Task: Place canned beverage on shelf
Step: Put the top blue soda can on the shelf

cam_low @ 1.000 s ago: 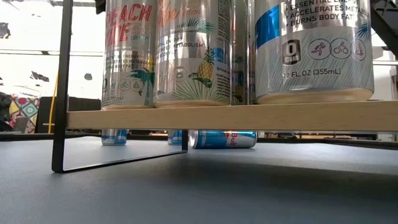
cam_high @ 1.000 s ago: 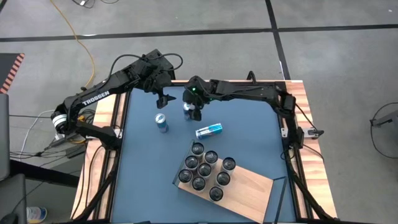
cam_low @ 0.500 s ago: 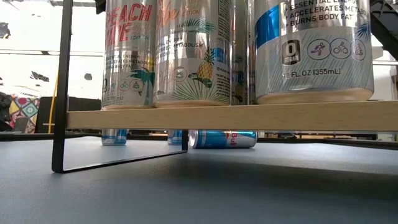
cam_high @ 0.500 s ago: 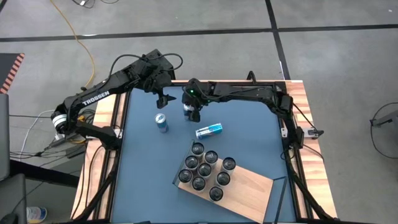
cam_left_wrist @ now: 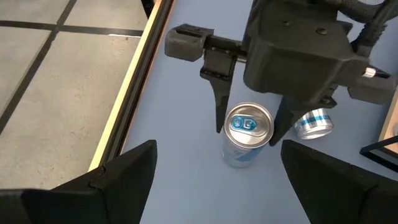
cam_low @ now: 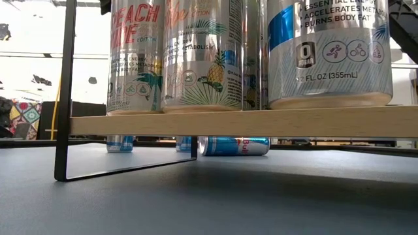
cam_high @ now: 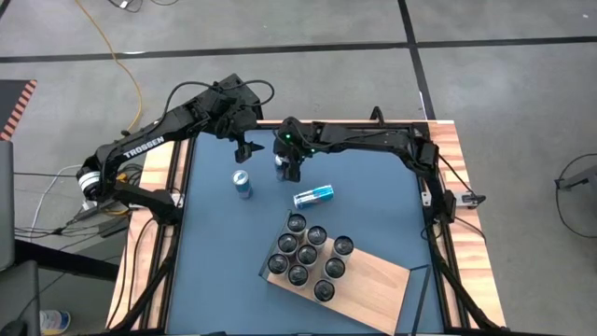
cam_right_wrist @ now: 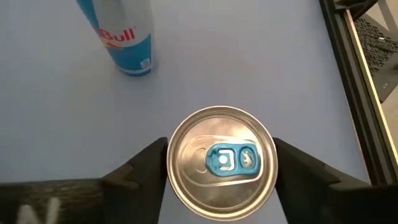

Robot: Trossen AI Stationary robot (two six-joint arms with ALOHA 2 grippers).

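A: While the right claw (cam_high: 290, 170) stands open astride the upright can (cam_left_wrist: 249, 134), at the tabletop's (cam_high: 373, 219) rear and well apart from the shelf (cam_high: 378, 280), what matters?
B: Centre it, close squarely, lift straight. Left claw (cam_high: 244, 147) waits open nearby.

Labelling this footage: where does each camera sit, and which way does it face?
High: above table, facing straight down; left arm, right arm, shelf.
Low: table level, facing under the shelf; no arm shows.
Left wrist: past own fingers toward right claw astride upright can.
Right wrist: down onto that can, between own fingers.
Shared: both wrist views show the lying can.
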